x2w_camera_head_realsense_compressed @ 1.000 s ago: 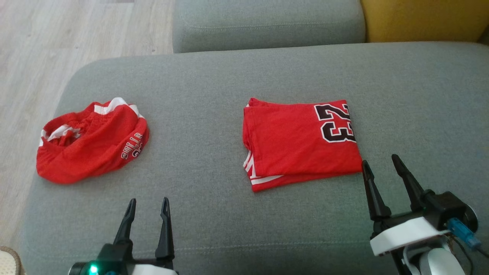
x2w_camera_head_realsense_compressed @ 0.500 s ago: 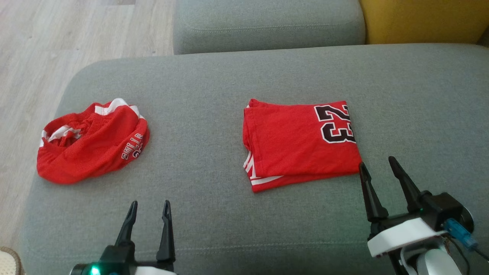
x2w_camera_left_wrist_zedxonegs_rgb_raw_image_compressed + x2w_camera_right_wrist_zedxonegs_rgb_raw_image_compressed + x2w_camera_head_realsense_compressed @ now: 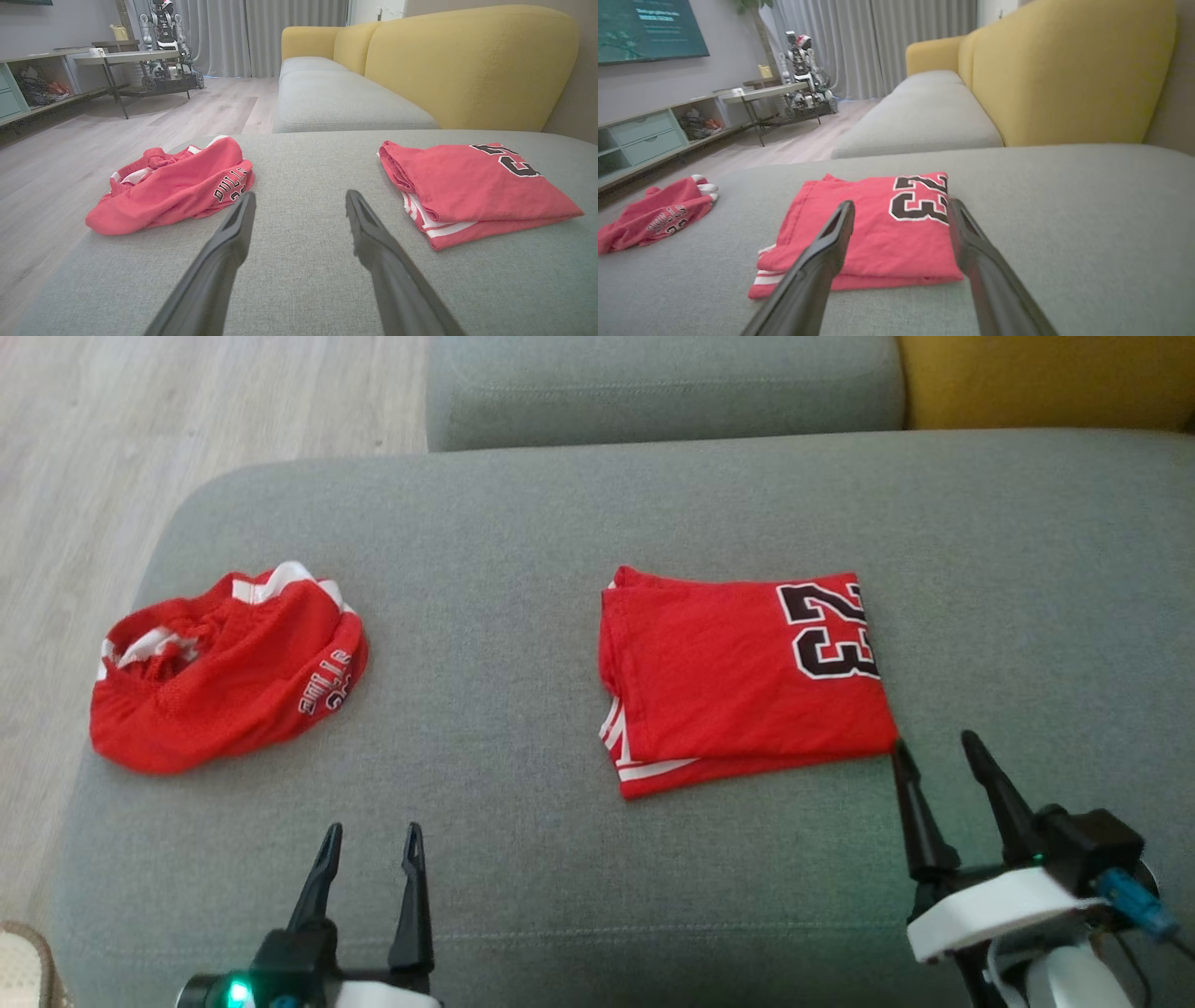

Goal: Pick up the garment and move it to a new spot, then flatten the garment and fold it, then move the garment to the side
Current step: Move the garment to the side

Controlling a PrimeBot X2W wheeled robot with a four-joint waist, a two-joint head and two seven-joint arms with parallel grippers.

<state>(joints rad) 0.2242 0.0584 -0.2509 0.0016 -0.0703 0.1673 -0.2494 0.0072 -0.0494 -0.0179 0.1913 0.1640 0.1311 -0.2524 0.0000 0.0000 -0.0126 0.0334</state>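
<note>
Here the folded jersey [image 3: 747, 681] lies flat at centre right of the head view on the grey seat [image 3: 523, 877]. Its black 23 is at the upper right corner, and white-striped layers peek out at the lower left. The right gripper [image 3: 934, 739] stands at the lower right, fingers spread wide and empty, one tip just at the jersey's lower right corner; whether it touches the cloth I cannot tell. The left gripper [image 3: 372, 828] sits at bottom left, likewise wide open and holding nothing, over bare seat. Crumpled shorts [image 3: 224, 677] lie at the left near the seat's edge, well apart from the jersey.
</note>
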